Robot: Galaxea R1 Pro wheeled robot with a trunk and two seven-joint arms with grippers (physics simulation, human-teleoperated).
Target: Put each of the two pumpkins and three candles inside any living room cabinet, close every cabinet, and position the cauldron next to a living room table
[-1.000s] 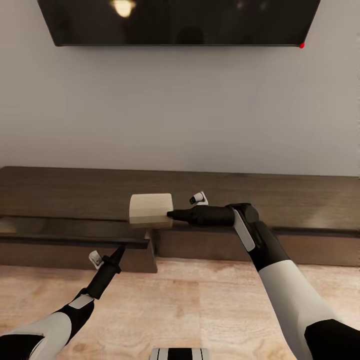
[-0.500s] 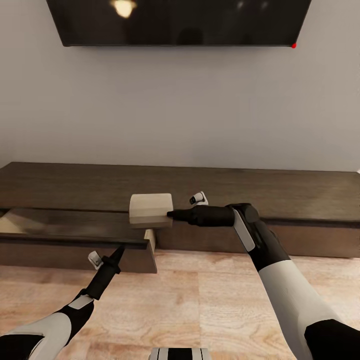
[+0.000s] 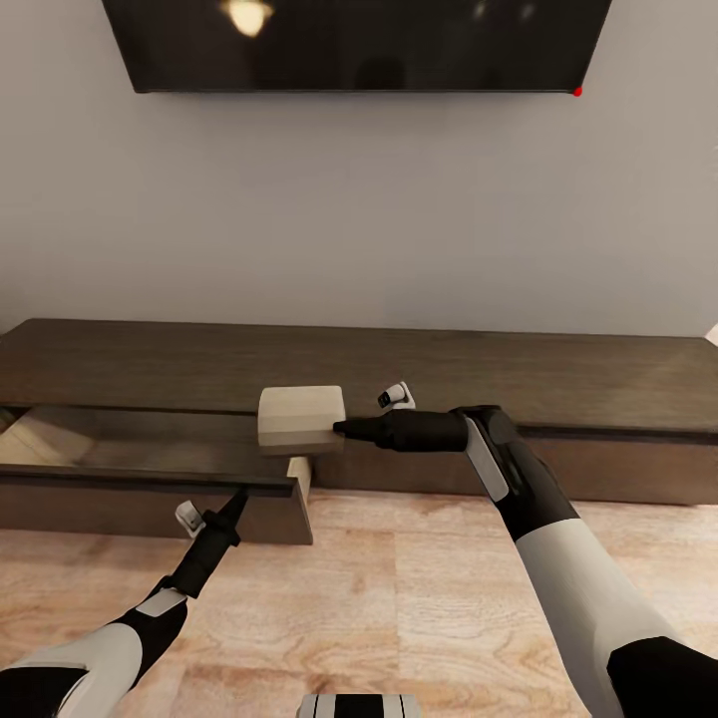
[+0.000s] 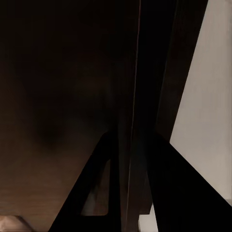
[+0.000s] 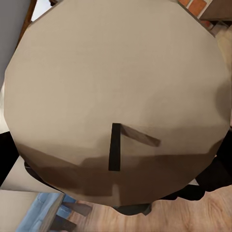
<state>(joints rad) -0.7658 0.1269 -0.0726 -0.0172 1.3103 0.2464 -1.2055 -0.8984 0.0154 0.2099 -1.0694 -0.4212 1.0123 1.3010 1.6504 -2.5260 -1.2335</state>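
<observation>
A beige squat candle hangs in front of the long dark-brown cabinet, with my right gripper shut on its side. In the right wrist view the candle's round end with its dark wick faces the camera. At the cabinet's left a drawer is pulled out, a pale wood inside showing at its far left. My left gripper is at the top edge of the drawer front, shut on it. In the left wrist view my left gripper has its dark fingers either side of that thin board.
A black television hangs on the pale wall above the cabinet. Light wooden floor stretches between me and the cabinet. The open drawer juts out over the floor at the left.
The camera has backed away from the wall. The drawer stands further out of the cabinet, and its pale inside now shows at the left. Both arms keep their pose.
</observation>
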